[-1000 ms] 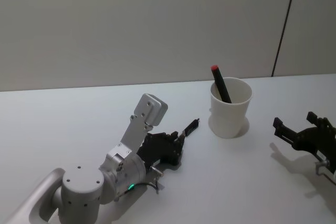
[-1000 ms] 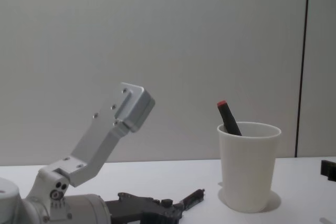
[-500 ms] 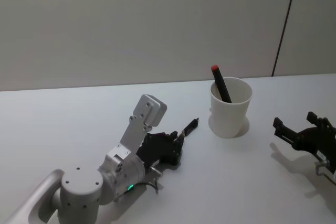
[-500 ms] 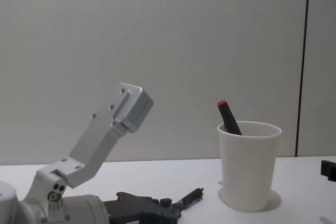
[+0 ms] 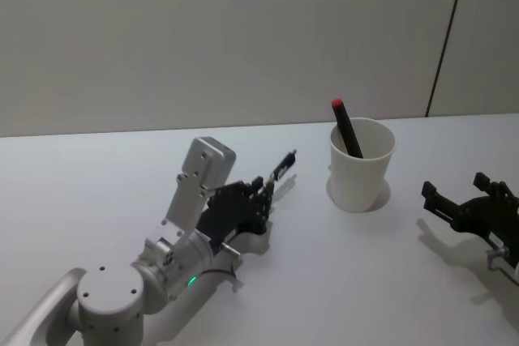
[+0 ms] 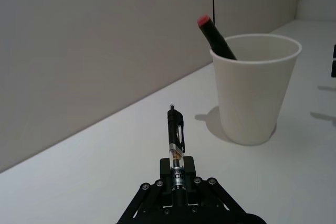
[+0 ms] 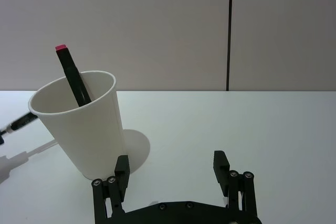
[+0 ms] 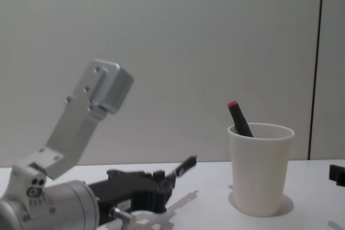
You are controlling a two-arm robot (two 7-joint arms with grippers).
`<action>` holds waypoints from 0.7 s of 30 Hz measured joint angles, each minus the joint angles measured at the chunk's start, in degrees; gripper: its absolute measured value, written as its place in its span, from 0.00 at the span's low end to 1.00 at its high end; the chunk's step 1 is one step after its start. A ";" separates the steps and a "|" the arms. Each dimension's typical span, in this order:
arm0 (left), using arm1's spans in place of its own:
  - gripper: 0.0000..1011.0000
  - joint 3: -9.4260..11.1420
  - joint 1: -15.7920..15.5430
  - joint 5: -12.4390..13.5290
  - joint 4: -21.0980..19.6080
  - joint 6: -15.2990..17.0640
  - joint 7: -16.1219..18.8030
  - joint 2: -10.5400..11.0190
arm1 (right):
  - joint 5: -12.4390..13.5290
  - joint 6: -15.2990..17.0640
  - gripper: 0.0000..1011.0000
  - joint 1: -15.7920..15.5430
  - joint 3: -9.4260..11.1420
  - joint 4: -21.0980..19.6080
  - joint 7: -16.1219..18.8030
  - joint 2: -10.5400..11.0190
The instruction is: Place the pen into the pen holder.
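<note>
Left pincer [image 6: 177,176]: clenched on the pen [image 6: 176,136], gripping the clear barrel near one end. The clip end sticks out forward, free. In the chest view the pen tilts upward away from the pincer and throws a shadow on the bench [image 5: 97,176] below it. Judged clear of the surface, held low.

Pen points roughly toward the paper cup [image 5: 361,169] and is not yet in it. The cup stands upright on the bench ahead and toward the robot's right, near the pen's free end but apart from it. A dark marker with a red cap [image 5: 344,126] already sits in the cup, leaning on the rim at the side nearer the left arm.

Right pincer [image 7: 171,165]: released, jaws spread, empty, resting low at the right side of the bench, apart from the cup.

Step in hand (judgement): carry the pen to the cup. It has yet to be raised above the rim and tipped toward upright.

Risks:
- Pen is close to level and low. Moving straight ahead would drive its free end into the cup wall. The cup is light paper and would likely slide or topple.
- The marker takes up the near side of the opening, so the pen could catch on it or lever the cup over.
- The grip is near one end, so the long free part could swing in the grasp when tipped.
- Letting go high or off-centre could bounce the pen off the rim.
</note>
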 joint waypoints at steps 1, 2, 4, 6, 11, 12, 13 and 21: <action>0.14 -0.15 0.17 -0.13 -0.29 -1.15 0.33 0.14 | 0.00 0.00 0.99 0.00 0.00 0.00 0.00 0.00; 0.14 -0.25 0.30 -0.24 -0.51 -2.25 0.63 0.25 | 0.00 0.00 0.99 0.00 0.00 0.00 0.00 0.00; 0.14 -0.43 0.52 -0.35 -0.90 -3.63 0.99 0.41 | 0.00 0.00 0.99 0.00 0.00 0.00 0.00 0.00; 0.14 -0.63 0.75 -0.45 -1.32 -5.49 1.49 0.60 | 0.00 0.00 0.99 0.00 0.00 0.00 0.00 0.00; 0.14 -1.06 1.17 -0.51 -2.28 -9.12 2.45 0.96 | 0.00 0.00 0.99 0.00 0.00 0.00 0.00 0.00; 0.14 -1.15 1.25 -0.51 -2.49 -9.67 2.60 1.04 | 0.00 0.00 0.99 0.00 0.00 0.00 0.00 0.00; 0.14 -1.29 1.36 -0.51 -2.81 -10.85 2.87 1.14 | 0.00 0.00 0.99 0.00 0.00 0.00 0.00 0.00; 0.14 -2.00 1.75 -0.25 -4.57 -16.68 4.27 1.52 | 0.00 0.00 0.99 0.00 0.00 0.00 0.00 0.00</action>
